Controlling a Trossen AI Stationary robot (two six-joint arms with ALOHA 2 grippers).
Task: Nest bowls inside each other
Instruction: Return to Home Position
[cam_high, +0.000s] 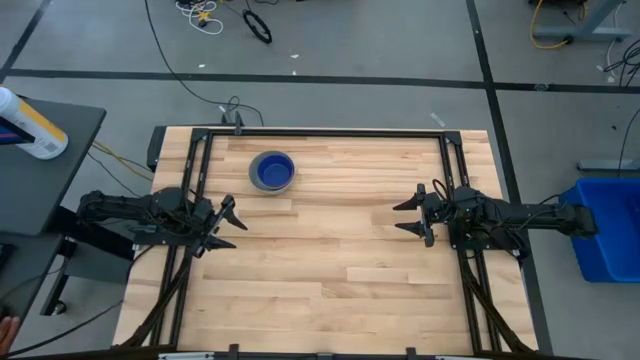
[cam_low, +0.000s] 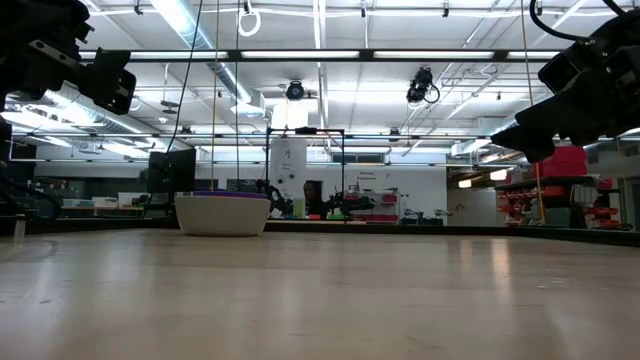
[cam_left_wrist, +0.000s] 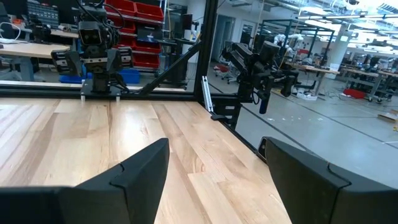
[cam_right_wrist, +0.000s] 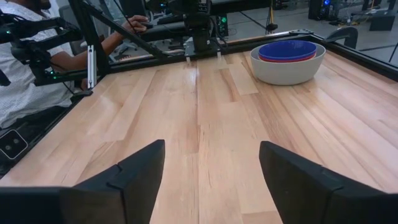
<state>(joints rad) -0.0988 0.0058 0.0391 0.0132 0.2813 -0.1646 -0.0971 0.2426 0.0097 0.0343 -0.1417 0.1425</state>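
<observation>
Well, the nesting looks done as far as I can judge: there's only one bowl stack on the table. It sits toward the far edge on the left arm's half, w/ no loose bowls anywhere else on the wood. In the right wrist view the grey bowl is outermost, the dark blue bowl sits on top inside it, & a thin rim of the red bowl shows just under the blue (anything nested lower is hidden, so I can't confirm the count). Nothing seems left to stack; what remains is prob. just parking the arms. The left gripper hovers over the table's left side, near the stack but clear of it. It points in toward the centre, fingers spread wide & holding nothing. The right gripper mirrors it on the right side, well apart from the stack, fingers likewise spread & empty. Both arms reach inward from their bases, roughly level w/ each other across the table & raised off the wood in the low view. A person sits beyond the table edge, not near either gripper.
</observation>
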